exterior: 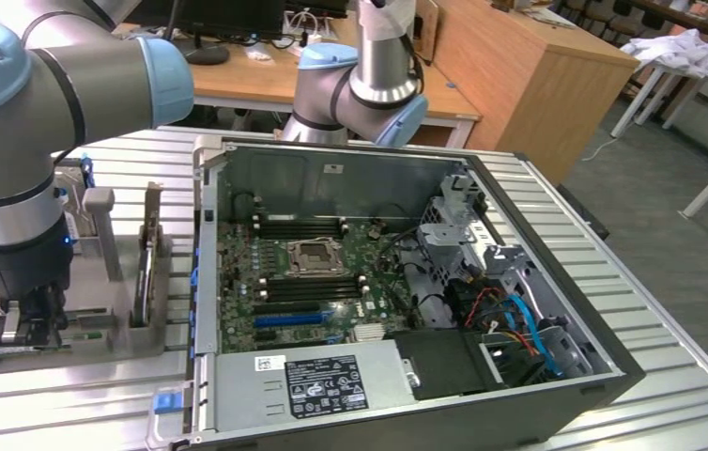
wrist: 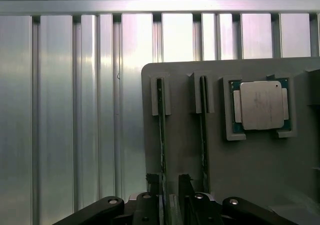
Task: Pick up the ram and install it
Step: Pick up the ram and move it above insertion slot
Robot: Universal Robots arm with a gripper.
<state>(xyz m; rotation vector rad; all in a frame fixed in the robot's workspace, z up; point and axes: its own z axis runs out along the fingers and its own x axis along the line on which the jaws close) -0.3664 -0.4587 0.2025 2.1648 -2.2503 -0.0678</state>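
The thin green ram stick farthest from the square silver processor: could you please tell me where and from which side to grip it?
Probably from straight above, fingers pinching its two flat faces. The thin green ram stick stands on edge in a narrow slot of the grey holder, leaving its upper edge exposed.

The computer case (exterior: 329,174) lies open on the table (exterior: 680,376). Inside it sits the motherboard (exterior: 267,282), with the power supply (exterior: 316,385) along the case's near edge. At the exterior view's left of the case, on the same table, stands the holder (exterior: 101,246). In it the ram (wrist: 161,120) stands on edge in a slot, a second stick (wrist: 203,125) stands in the next slot, and the processor chip (wrist: 261,105) lies in a recess just past that stick. The gripper (wrist: 169,185) hangs over the holder, with its spread fingers (wrist: 152,182) on either side of the ram. Behind the case stands a desk (exterior: 517,85).
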